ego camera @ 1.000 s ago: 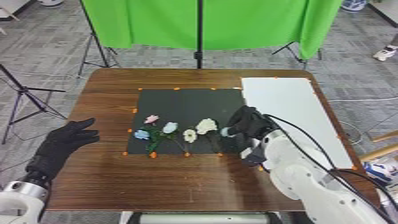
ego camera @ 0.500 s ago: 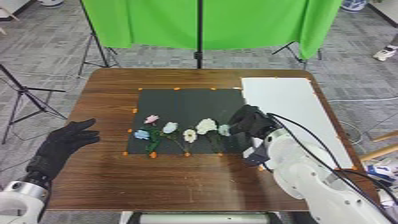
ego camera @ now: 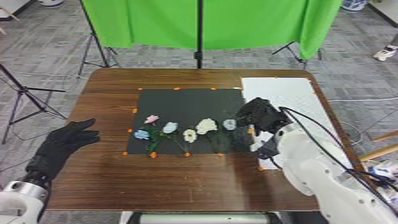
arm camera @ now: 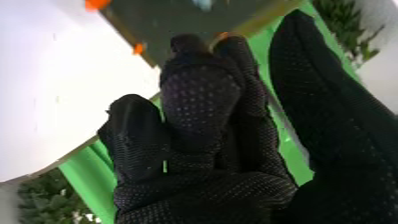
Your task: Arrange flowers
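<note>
Six flowers [ego camera: 206,125], seemingly, left of right hand [ego camera: 261,115]; fingers loosely extended, thumb apart.

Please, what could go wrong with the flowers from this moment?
The right hand is close beside the rightmost flower, so a small swing to the left might push it out of the row. The pink flower and the blue flower lie very near each other on the dark mat, so picking up one could perhaps drag the other.
</note>
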You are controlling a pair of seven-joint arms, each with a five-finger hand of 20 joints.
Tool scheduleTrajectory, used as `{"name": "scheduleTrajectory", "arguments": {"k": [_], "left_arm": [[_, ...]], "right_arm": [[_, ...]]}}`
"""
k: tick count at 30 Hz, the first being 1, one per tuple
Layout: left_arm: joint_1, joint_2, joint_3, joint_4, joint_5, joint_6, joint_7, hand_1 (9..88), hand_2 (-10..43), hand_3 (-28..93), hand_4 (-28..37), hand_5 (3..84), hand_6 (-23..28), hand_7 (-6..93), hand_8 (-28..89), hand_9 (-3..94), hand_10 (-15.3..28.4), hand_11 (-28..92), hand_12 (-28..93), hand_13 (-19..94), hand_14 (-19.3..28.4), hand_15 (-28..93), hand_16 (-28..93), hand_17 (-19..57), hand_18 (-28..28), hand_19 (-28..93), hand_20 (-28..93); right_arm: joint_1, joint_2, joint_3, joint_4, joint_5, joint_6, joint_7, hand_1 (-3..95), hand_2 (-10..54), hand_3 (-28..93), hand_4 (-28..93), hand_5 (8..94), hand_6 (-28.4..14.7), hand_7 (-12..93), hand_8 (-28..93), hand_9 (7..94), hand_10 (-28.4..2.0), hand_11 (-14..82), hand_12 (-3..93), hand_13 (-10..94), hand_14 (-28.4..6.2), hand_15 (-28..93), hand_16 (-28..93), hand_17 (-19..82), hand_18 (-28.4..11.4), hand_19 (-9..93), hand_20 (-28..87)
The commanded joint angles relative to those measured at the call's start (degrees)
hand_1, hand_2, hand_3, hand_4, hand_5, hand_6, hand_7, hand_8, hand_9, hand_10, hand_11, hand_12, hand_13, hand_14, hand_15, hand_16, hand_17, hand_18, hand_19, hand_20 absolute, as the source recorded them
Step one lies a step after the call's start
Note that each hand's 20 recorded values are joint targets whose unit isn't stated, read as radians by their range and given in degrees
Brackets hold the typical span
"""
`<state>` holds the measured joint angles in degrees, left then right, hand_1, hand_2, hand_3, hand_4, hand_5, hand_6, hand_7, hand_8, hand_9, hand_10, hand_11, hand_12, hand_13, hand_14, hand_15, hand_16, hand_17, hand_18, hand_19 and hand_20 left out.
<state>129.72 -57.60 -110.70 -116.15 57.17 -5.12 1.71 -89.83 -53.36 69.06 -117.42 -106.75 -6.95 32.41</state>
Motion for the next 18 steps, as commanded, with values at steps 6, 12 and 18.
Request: {"name": "scheduleTrajectory", "arguments": {"k": [6, 12, 18], "left_arm": [[0.6, -0.39, 0.58, 0.05, 0.15, 0.83, 0.69, 16.4, 17.3, 66, -28.3, 44.1, 7.9, 4.3, -4, 46.9, 16.4, 16, 12, 39, 20.3, 19, 1, 7.7, 15.6, 15, 18], [0.3, -0.21, 2.02, 0.11, 0.07, 3.88, 3.69, 16.6, 17.3, 66, -28.3, 44.9, 7.8, 4.8, -4, 47.9, 16.4, 16, 12, 40, 20.4, 19, 1, 8.1, 15.6, 16, 18], [-0.7, 0.45, 3.45, 0.33, -0.15, 5.58, 6.44, 16.5, 17.2, 67, -28.3, 45.9, 7.6, 5.1, -4, 49.7, 16.0, 17, 12, 40, 19.9, 19, 0, 9.2, 14.8, 15, 17]], "right_arm": [[-14.4, 2.1, 20.5, -2.9, 49.6, 22.1, -44.5, 27.1, -2.3, 68, -14, 64.9, -1.9, 19, -10, 68.4, -15.7, 14.2, 18.6, 70, -12.7, 42, 26, 36, -18.6, 68, 47], [-19.8, -0.5, 20.4, -2.6, 58.7, 23.0, -54.3, 10.5, 1.8, 76, -16, 51.3, -0.5, 14, -9, 52.4, -15.3, 6.8, 16.8, 43, -15.1, 13, 27, 20, -16.4, 22, 36], [-22.6, -4.9, 18.7, -0.6, 62.2, 16.5, -55.0, 1.9, 2.1, 78, -19, 32.8, 1.1, 9, -9, 35.2, -13.2, 2.5, 13.1, 23, -13.3, 2, 20, 9, -14.3, 10, 26]]}}
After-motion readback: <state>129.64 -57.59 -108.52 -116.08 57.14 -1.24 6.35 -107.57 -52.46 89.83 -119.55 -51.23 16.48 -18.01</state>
